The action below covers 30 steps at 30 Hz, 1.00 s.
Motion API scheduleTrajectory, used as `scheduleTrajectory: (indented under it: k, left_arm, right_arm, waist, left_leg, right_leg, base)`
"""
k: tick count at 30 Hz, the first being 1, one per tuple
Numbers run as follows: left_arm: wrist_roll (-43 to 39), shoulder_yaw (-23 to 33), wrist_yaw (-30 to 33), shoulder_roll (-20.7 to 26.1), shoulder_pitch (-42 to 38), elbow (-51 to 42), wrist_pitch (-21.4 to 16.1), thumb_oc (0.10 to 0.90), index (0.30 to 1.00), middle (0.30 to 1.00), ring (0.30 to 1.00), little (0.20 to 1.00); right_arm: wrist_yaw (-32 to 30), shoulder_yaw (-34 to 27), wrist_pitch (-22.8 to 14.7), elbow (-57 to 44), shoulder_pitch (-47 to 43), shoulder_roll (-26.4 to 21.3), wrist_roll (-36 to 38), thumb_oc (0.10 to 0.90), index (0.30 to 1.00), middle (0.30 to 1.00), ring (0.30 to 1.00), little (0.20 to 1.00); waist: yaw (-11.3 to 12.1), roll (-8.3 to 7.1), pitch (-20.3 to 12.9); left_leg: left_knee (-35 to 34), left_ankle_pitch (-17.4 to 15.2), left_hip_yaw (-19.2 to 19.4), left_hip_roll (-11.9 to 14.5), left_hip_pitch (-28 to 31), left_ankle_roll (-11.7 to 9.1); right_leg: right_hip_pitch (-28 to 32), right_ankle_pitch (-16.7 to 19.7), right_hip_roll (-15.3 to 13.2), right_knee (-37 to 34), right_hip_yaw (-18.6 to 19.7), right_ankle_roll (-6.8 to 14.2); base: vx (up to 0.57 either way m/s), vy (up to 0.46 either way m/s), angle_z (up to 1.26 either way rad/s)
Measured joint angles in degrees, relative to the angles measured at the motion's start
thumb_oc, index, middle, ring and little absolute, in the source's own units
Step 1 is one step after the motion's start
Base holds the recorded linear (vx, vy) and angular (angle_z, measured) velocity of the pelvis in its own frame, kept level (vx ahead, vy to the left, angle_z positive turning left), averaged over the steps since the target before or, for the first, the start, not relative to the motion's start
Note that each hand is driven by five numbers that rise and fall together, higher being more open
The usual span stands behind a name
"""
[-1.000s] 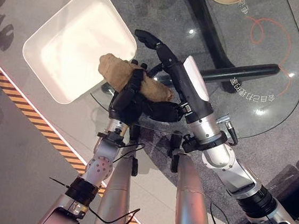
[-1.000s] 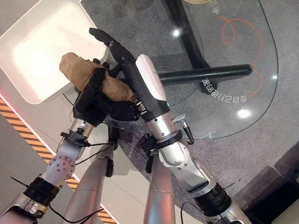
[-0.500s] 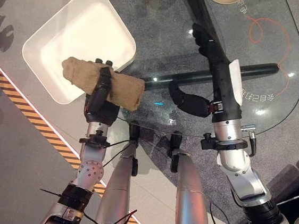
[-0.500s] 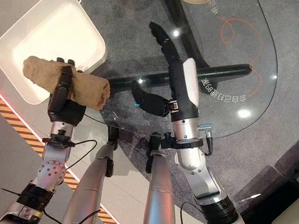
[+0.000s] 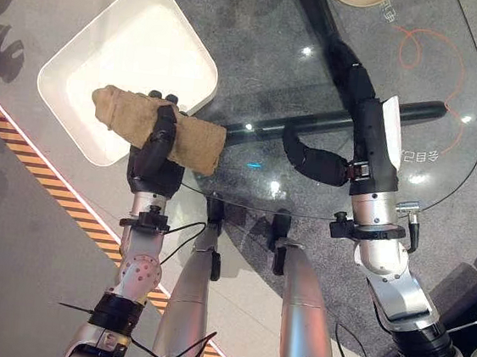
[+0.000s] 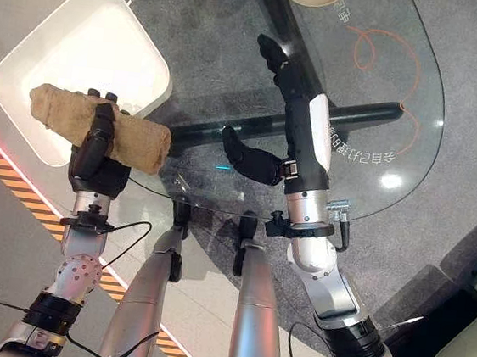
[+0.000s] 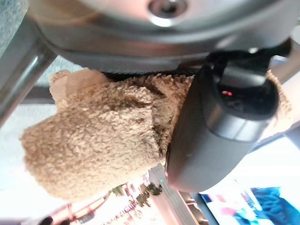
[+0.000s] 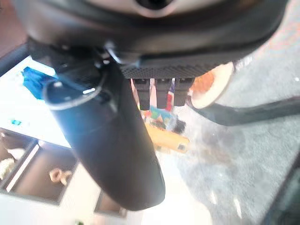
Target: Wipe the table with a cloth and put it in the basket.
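Gripping the rolled cloth (image 5: 154, 125), the left hand (image 5: 154, 154) holds it over the white basket's (image 5: 72, 59) edge.

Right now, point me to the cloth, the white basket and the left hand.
cloth (image 5: 193, 142), left eye view, on its free end over the glass table.
white basket (image 5: 137, 44), left eye view, on its bare floor.
left hand (image 6: 95, 166), right eye view, on its back, fingers curled round the cloth.

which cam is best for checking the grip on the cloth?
Left eye view: the whole cloth shows, left hand curled round its middle, beside the white basket. Right eye view shows the same. Left wrist view shows the cloth close, thumb across it.
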Motion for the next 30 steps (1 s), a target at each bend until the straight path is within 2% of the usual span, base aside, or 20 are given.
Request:
scheduleTrajectory:
  k: [4, 7, 12, 17, 23, 30]
  left_arm:
    - [7.4, 1.2, 8.4, 1.0, -1.6, 1.4, -2.5, 0.100, 0.300, 0.300, 0.300, 0.200]
    - [15.8, 2.3, 17.1, 3.5, -2.8, 3.7, -3.4, 0.100, 0.300, 0.300, 0.300, 0.200]
    - [29.4, 3.3, 31.1, 7.6, -7.3, 9.1, -3.4, 0.100, 0.300, 0.300, 0.300, 0.200]
    - [40.2, 2.4, 42.0, 11.6, -13.9, 12.5, -1.6, 0.100, 0.300, 0.300, 0.300, 0.200]
    - [48.2, 0.1, 49.6, 16.3, -21.4, 17.9, 2.2, 0.100, 0.300, 0.300, 0.300, 0.200]
    - [52.4, -2.6, 54.1, 17.0, -26.1, 20.4, 4.8, 0.100, 0.300, 0.300, 0.300, 0.200]
  right_arm:
    - [4.4, 1.9, 3.1, 3.9, -0.1, -0.4, 1.5, 0.800, 0.900, 0.900, 0.900, 0.900]
    - [7.7, 4.4, 6.0, 6.7, -0.4, -0.6, 2.1, 0.800, 0.900, 0.900, 0.900, 0.900]
    - [13.5, 9.4, 11.3, 11.3, -4.4, -3.0, 6.6, 0.800, 0.900, 0.900, 0.900, 0.900]
    - [15.2, 14.1, 15.3, 16.9, -9.7, -4.8, 10.8, 0.800, 0.900, 0.900, 0.900, 0.900]
    - [15.1, 16.0, 16.3, 18.0, -12.7, -6.8, 15.1, 0.800, 0.900, 0.900, 0.900, 0.900]
    - [14.9, 17.7, 16.8, 18.2, -15.6, -7.3, 17.2, 0.800, 0.900, 0.900, 0.900, 0.900]
  waist:
    - [0.8, 0.36, 0.0]
    - [1.0, 0.70, 0.0]
    - [1.2, 1.20, 0.0]
    - [1.5, 1.24, 0.0]
    - [1.0, 1.29, 0.0]
    - [0.8, 1.28, 0.0]
  left_leg:
    - [-0.2, 0.0, 0.3, 0.0, -0.2, 0.0]
    - [-0.6, 0.0, 0.5, 0.0, -0.4, 0.0]
    - [-0.9, 0.4, 0.6, -0.1, -1.6, -0.6]
    - [-0.9, 0.9, 0.6, -0.1, -3.4, -0.8]
    - [-0.9, 1.1, 0.6, -0.1, -4.8, -0.8]
    - [-0.8, 1.1, 0.6, -0.2, -5.9, -0.8]
  right_leg:
    - [-0.5, 0.0, 0.0, 0.1, 0.4, 0.0]
    - [-1.0, 0.0, 0.0, 0.1, 0.6, 0.0]
    - [-2.5, 0.0, -0.1, 0.5, 0.6, 0.0]
    - [-4.4, -0.1, -0.3, 1.1, 0.4, -0.1]
    - [-5.8, 0.0, -0.4, 1.2, 0.4, -0.1]
    - [-6.7, 0.0, -0.6, 1.1, 0.2, -0.1]
  base:
    - [0.01, 0.073, -0.03]
    - [0.00, 0.093, -0.02]
    - [0.01, 0.085, 0.01]
    - [0.02, 0.091, 0.02]
    - [0.03, 0.080, 0.01]
    - [0.03, 0.066, 0.02]
